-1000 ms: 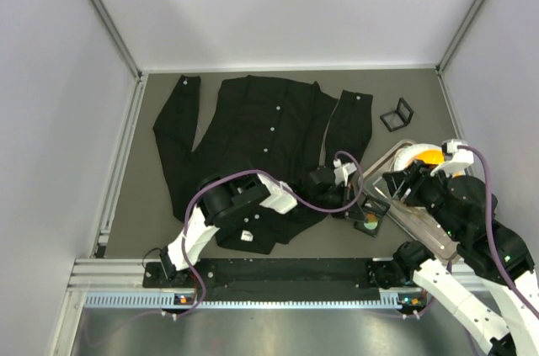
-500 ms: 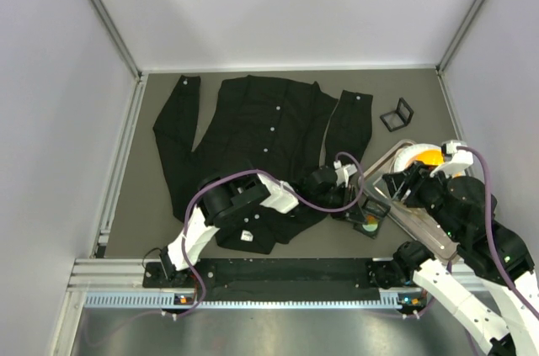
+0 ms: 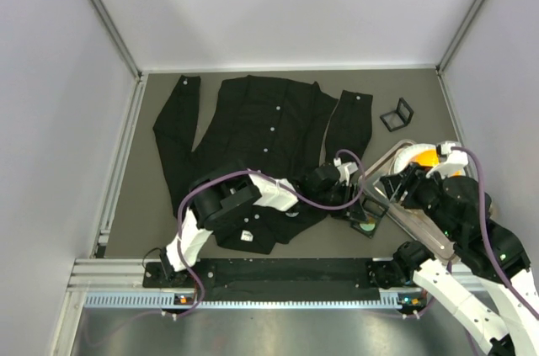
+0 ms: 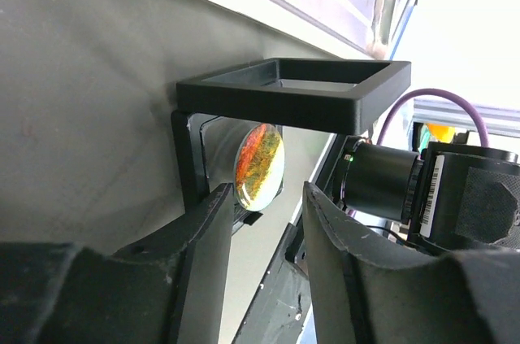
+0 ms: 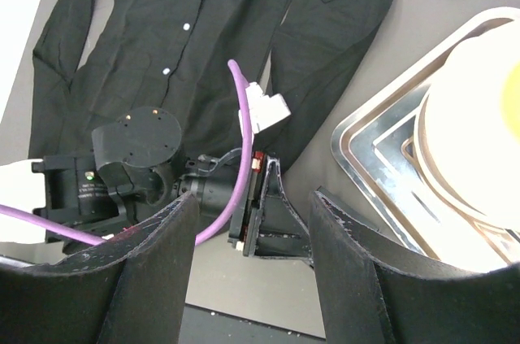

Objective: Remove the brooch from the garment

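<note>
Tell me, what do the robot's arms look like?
The left arm and right arm are chunky white and black pieces, each with a looping purple cable. The left gripper and right gripper each have two thick black fingers.

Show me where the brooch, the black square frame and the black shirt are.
brooch [image 4: 260, 162]: left wrist view, centre of its orange-green face.
black square frame [image 4: 284, 106]: left wrist view, its near top bar.
black shirt [image 3: 244, 124]: top view, body panel left of the buttons.
</note>
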